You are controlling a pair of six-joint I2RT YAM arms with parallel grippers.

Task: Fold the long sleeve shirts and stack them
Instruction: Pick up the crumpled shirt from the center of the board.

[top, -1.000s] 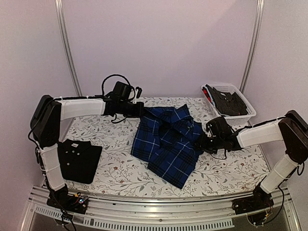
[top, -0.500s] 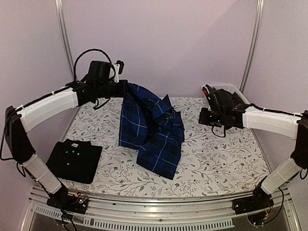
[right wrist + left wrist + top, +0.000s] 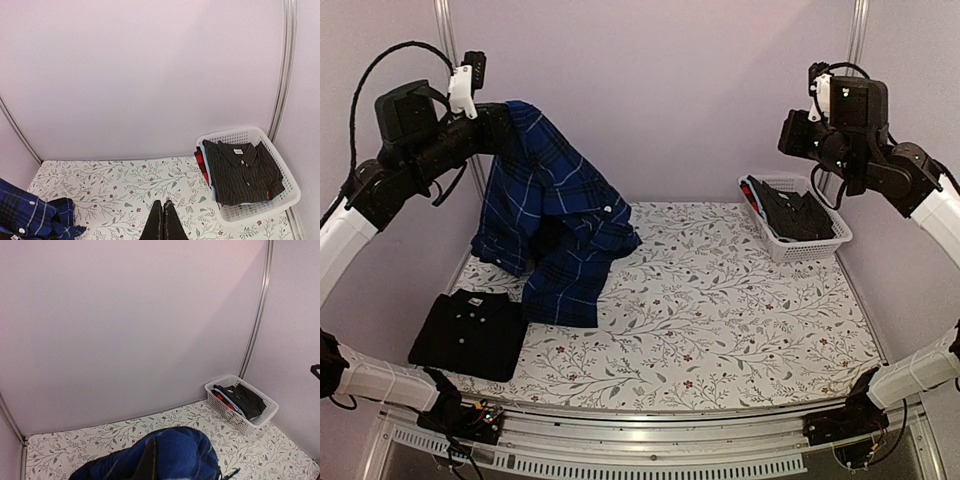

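At the bench's (image 3: 720, 300) near-left corner the black shirt (image 3: 470, 333) lies folded. The plaid shirt (image 3: 555, 220), not yet folded or stacked, hangs from the left pincer (image 3: 508, 112) pinching it. The right pincer (image 3: 163, 215) is pressed together, empty.

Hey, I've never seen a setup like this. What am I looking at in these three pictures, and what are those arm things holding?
These are two robot arms bolted to the near edge of a flower-patterned table. The wide picture comes from a fixed camera above and behind them. The other two come from a small camera on each wrist, looking past that arm's own fingers. The left gripper is shut on a blue plaid shirt, held high so it hangs, its lower end appearing to reach the table. The right gripper is shut, holds nothing, and is raised above the table, short of a white basket of dark clothes. A folded black shirt lies at the near left.
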